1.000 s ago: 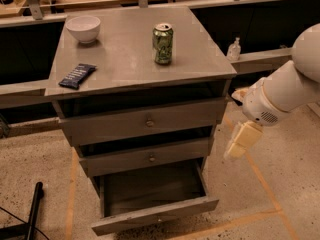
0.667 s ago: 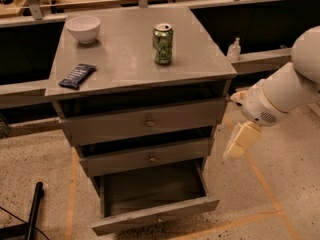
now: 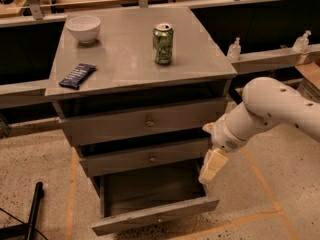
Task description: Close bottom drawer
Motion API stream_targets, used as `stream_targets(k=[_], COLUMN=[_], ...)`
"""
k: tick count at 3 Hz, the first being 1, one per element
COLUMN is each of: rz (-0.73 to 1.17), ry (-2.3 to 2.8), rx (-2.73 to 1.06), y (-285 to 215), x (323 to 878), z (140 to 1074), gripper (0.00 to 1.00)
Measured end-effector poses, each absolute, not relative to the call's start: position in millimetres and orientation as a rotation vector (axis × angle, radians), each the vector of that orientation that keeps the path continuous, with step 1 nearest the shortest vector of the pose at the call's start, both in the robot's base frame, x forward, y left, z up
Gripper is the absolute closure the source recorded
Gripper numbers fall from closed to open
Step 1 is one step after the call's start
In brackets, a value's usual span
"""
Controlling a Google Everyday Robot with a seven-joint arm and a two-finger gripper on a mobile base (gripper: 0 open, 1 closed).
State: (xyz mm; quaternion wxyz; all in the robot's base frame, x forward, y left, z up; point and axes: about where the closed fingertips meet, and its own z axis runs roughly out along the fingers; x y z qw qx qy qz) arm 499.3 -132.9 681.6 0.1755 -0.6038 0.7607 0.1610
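Note:
The grey cabinet (image 3: 145, 64) has three drawers. The bottom drawer (image 3: 152, 215) is pulled out wide, its deep box open and its slim front panel near the floor. The middle drawer (image 3: 150, 157) and the top drawer (image 3: 147, 121) stick out a little. My gripper (image 3: 212, 166) hangs from the white arm (image 3: 265, 111) at the right side of the cabinet, just above the bottom drawer's right wall and beside the middle drawer's right end. It holds nothing that I can see.
On the cabinet top stand a white bowl (image 3: 83, 28), a green can (image 3: 163, 44) and a dark snack packet (image 3: 77, 75). A black pole (image 3: 34, 209) lies on the floor at the left. Orange tape lines mark the floor.
The arm and gripper have moved left, closer to the cabinet's right side. The drawers have not moved.

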Motion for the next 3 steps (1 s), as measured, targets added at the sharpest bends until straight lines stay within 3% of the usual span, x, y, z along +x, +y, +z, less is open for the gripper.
stream_targets(k=[2, 3], rz=[0.551, 0.697], ry=[2.161, 2.180], rx=[-1.699, -1.659], y=[-134, -132], x=[505, 511], z=[653, 574], gripper=[0.00, 0.00])
